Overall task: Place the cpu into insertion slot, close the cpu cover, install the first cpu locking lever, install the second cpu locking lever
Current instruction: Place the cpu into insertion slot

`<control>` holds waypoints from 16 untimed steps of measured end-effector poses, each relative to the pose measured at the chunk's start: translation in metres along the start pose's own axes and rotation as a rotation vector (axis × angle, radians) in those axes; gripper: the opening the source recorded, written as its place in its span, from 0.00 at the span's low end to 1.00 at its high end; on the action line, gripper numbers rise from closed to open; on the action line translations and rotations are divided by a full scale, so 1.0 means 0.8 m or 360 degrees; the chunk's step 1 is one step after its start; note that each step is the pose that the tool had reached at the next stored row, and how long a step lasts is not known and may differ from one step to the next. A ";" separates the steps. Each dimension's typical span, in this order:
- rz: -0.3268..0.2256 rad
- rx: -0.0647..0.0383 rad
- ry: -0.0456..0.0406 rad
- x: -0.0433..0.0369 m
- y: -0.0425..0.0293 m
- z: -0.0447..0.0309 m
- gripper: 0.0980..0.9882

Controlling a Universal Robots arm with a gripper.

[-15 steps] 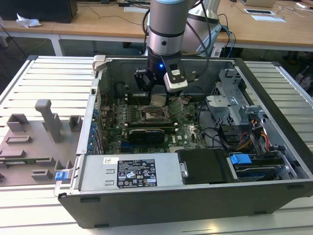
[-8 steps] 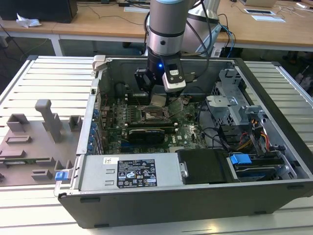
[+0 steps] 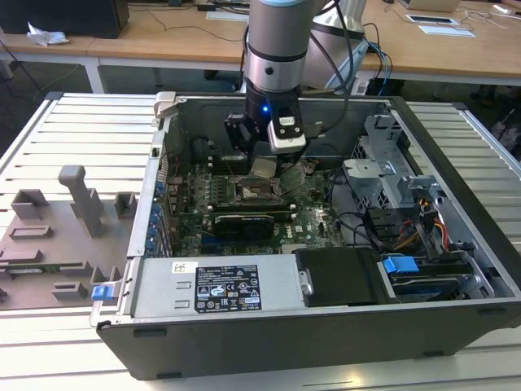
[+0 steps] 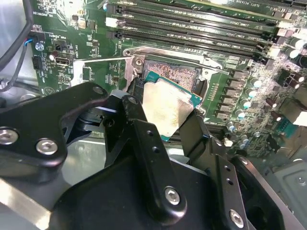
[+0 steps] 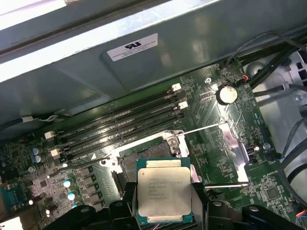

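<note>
Cpu [image 5: 163, 194] is hanging in the gripper [image 5: 164, 207], pale metal face toward the first wrist view. In the second wrist view its face is looking smeared and it is tilting over the socket. The fingers [image 4: 139, 115] are closing in to the chip's width, pinching two opposite edges, with nothing else in the grasp.

Insertion slot [image 5: 149, 152] is lying open just past the chip, its pin field showing inside the silver rim. Cannot tell whether a chip edge is touching the socket.

Cpu cover [image 5: 235, 143] is standing flipped away from the slot, resting beside it over the green board, with board showing through its window.

Black memory slots [image 5: 120, 125] are running alongside the socket on its far side from the gripper.

In the exterior view, the arm is reaching down into the open computer case [image 3: 326, 326], which is lying on a slatted table [image 3: 81, 122]. A grey fixture tray [image 3: 57, 236] is sitting at the exterior view's left.
</note>
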State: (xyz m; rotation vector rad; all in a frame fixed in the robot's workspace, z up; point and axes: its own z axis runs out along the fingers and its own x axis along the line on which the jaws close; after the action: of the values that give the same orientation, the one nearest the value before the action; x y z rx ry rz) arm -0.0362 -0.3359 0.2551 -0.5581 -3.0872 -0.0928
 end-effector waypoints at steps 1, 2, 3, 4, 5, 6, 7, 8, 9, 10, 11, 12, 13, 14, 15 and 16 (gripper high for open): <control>0.0013 0.0000 -0.0001 0.000 0.0000 0.0001 0.50; 0.0027 0.0000 -0.0002 0.000 0.0000 0.0001 0.50; 0.0036 0.0000 -0.0002 0.000 0.0000 0.0001 0.50; 0.0044 -0.0001 -0.0003 0.000 0.0000 0.0002 0.50; 0.0059 -0.0001 -0.0004 0.000 0.0000 0.0002 0.50; 0.0069 -0.0001 -0.0004 0.000 0.0000 0.0003 0.50; 0.0079 -0.0001 -0.0005 0.000 0.0000 0.0003 0.50; 0.0090 -0.0001 -0.0005 0.000 0.0000 0.0004 0.50; 0.0097 -0.0001 -0.0006 0.000 0.0000 0.0004 0.50; 0.0113 -0.0001 -0.0007 0.000 0.0000 0.0005 0.50; 0.0124 -0.0001 -0.0007 0.000 0.0000 0.0005 0.50; 0.0137 -0.0002 -0.0008 0.000 0.0000 0.0006 0.50; 0.0144 -0.0002 -0.0009 0.000 0.0000 0.0007 0.50; 0.0153 -0.0002 -0.0009 0.000 0.0000 0.0007 0.50; 0.0166 -0.0002 -0.0010 0.000 0.0000 0.0007 0.50; 0.0177 -0.0002 -0.0011 0.000 0.0000 0.0008 0.50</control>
State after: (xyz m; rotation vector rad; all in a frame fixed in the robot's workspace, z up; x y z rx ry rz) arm -0.0362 -0.3359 0.2545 -0.7298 -3.0547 -0.0921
